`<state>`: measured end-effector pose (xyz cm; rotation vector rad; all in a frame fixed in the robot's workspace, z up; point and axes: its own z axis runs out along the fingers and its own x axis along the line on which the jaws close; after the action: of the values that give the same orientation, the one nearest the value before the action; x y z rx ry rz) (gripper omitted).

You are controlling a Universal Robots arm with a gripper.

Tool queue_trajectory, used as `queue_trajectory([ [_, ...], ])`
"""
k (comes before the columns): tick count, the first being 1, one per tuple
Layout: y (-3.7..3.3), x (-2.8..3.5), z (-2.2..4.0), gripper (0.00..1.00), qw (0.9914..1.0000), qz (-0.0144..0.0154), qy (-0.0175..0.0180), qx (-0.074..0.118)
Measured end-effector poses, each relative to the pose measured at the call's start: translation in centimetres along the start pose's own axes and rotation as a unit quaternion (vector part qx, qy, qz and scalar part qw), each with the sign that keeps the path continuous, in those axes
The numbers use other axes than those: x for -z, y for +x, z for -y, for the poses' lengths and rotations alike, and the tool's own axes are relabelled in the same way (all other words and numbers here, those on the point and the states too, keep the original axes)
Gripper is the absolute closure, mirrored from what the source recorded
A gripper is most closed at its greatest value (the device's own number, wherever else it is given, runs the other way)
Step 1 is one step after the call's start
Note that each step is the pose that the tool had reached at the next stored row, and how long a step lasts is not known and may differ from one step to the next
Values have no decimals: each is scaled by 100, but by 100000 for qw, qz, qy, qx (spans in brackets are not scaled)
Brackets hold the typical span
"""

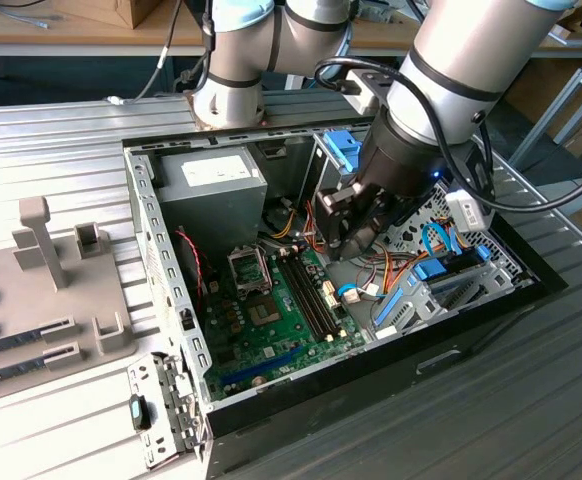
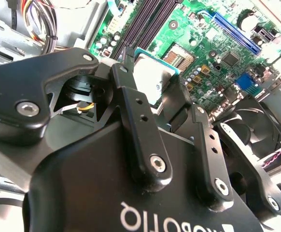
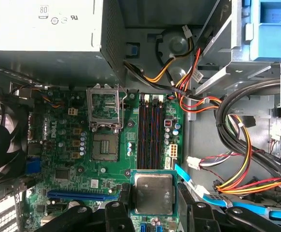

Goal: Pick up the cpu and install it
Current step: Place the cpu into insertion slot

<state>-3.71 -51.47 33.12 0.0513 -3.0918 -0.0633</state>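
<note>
The cpu (image 3: 152, 192), a flat silver-grey square with a thin green rim, hangs above the green motherboard (image 3: 77, 162) between my black fingers (image 3: 122, 205). My gripper (image 3: 152, 200) is shut on it by two opposite edges. In the second wrist view the cpu (image 2: 149, 76) shows between the fingers (image 2: 126, 92), with the gripper (image 2: 150, 84) over the board's (image 2: 203, 29) dark memory slots. In the exterior view my gripper (image 1: 351, 228) hovers inside the open computer case (image 1: 161, 270), to the right of the empty socket (image 1: 264, 312). The socket (image 3: 105, 147) lies open, its metal load plate (image 3: 104, 108) raised.
A grey power supply (image 1: 211, 185) fills the case's back corner. Bundles of coloured cables (image 3: 237, 145) and a blue drive cage (image 1: 341, 150) crowd the side near my gripper. A black fan (image 3: 0, 145) sits beside the board. A grey fixture (image 1: 46, 240) stands on the table outside.
</note>
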Motion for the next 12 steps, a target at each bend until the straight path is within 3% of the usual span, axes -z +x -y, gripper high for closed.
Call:
queue_trajectory([
  [12, -1, -28, 1, 53, 100000, -1, -1, 1],
])
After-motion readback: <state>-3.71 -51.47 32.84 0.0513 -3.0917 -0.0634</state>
